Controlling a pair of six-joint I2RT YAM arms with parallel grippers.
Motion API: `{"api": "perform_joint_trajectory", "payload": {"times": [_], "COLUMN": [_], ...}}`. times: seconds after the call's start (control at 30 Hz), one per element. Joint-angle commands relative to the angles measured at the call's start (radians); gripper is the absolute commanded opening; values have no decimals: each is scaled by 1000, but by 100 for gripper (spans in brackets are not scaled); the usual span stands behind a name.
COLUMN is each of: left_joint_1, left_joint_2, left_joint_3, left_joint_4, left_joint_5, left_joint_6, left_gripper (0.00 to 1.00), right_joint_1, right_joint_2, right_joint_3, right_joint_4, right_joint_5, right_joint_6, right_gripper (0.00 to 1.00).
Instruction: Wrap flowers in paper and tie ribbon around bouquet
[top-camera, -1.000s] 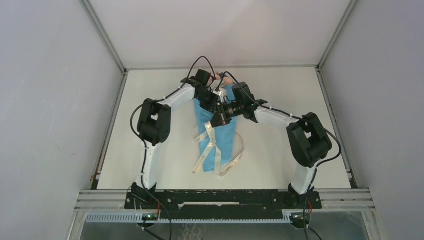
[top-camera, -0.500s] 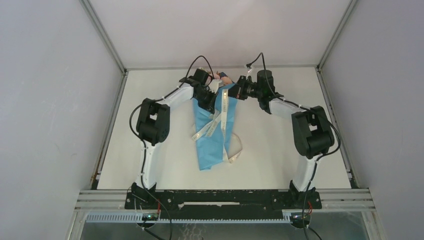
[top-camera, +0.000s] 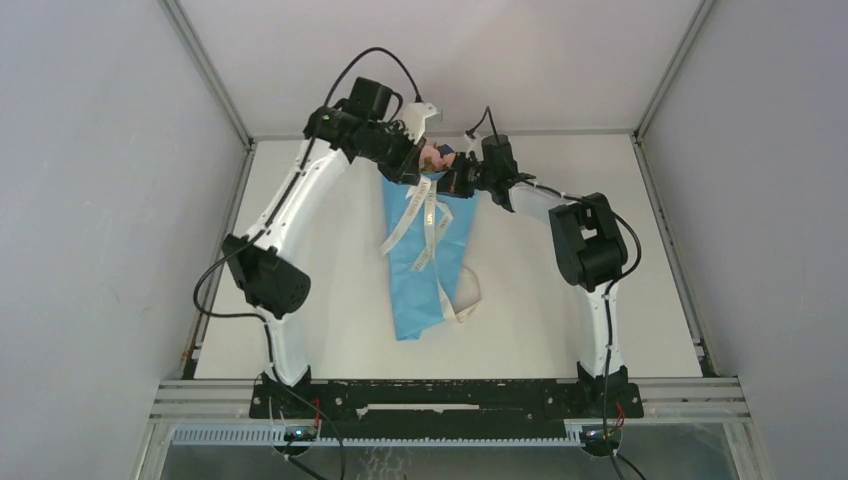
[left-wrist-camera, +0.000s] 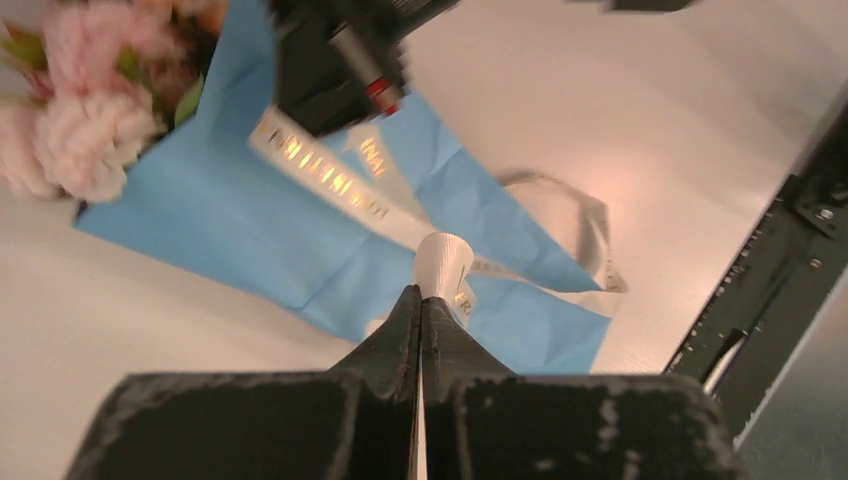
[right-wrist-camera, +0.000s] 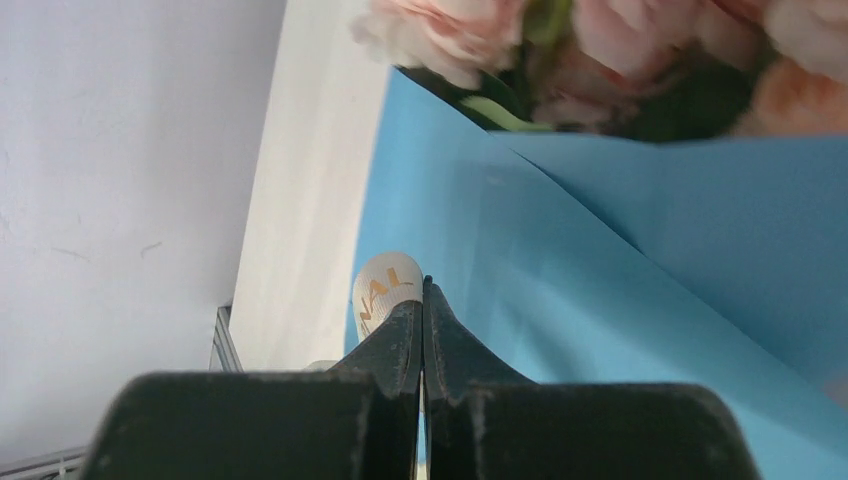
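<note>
Several strands of the long, narrow cream-white fabric ribbon (top-camera: 427, 225) trail down the bouquet (top-camera: 420, 290), a tapering light-blue paper cone lying on the white worktop (top-camera: 560, 300) with its point towards the arm bases. Seen from overhead, small pink rose-like flowers (top-camera: 436, 157) poke out at its wide far end. There the left gripper (top-camera: 410, 178) and the right gripper (top-camera: 452, 184) sit close together.

In the left wrist view, the left gripper (left-wrist-camera: 420, 296) is clenched on a fold of gold-lettered ribbon (left-wrist-camera: 446, 262) above the creased blue paper (left-wrist-camera: 220, 235). The flowers (left-wrist-camera: 85, 130) are at upper left.

In the right wrist view, the right gripper (right-wrist-camera: 424, 290) is clamped on a ribbon (right-wrist-camera: 385, 286) end over the paper (right-wrist-camera: 600, 300). The flowers (right-wrist-camera: 600, 50) are blurred at the top.
</note>
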Motion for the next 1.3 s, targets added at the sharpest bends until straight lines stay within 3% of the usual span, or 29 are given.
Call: {"api": "perform_joint_trajectory", "payload": {"times": [0.0, 0.13, 0.27, 0.37, 0.63, 0.8, 0.93, 1.1, 1.27], "left_joint_1": [-86, -136, -136, -125, -132, -132, -132, -119, -74], "left_joint_2": [-57, -74, -100, -118, -151, -146, -95, -57, -11], "left_joint_3": [270, 595, 788, 822, 772, 518, 427, 353, 300], "left_joint_4": [-303, -306, -214, -157, -106, 24, 99, 162, 240], "left_joint_5": [84, 9, -89, -115, -2, 74, 56, 25, -25], "left_joint_6": [128, 114, 60, -3, -56, -106, -126, -124, -151], "left_gripper": [0, 0, 0, 0, 0, 0, 0, 0, 0], "right_joint_1": [30, 43, 51, 54, 71, 91, 71, 14, -68], "right_joint_2": [29, 67, 92, 105, 125, 82, -10, -153, -230], "right_joint_3": [100, 130, 145, 150, 164, 186, 188, 114, 16], "right_joint_4": [-30, -37, -26, -21, -17, -70, -238, -337, -306], "right_joint_5": [-15, -36, -56, -51, -67, -105, -91, -86, -131], "right_joint_6": [-48, -55, -62, -61, -57, -116, -246, -367, -360], "right_gripper": [0, 0, 0, 0, 2, 32, 65, 79, 80]}}
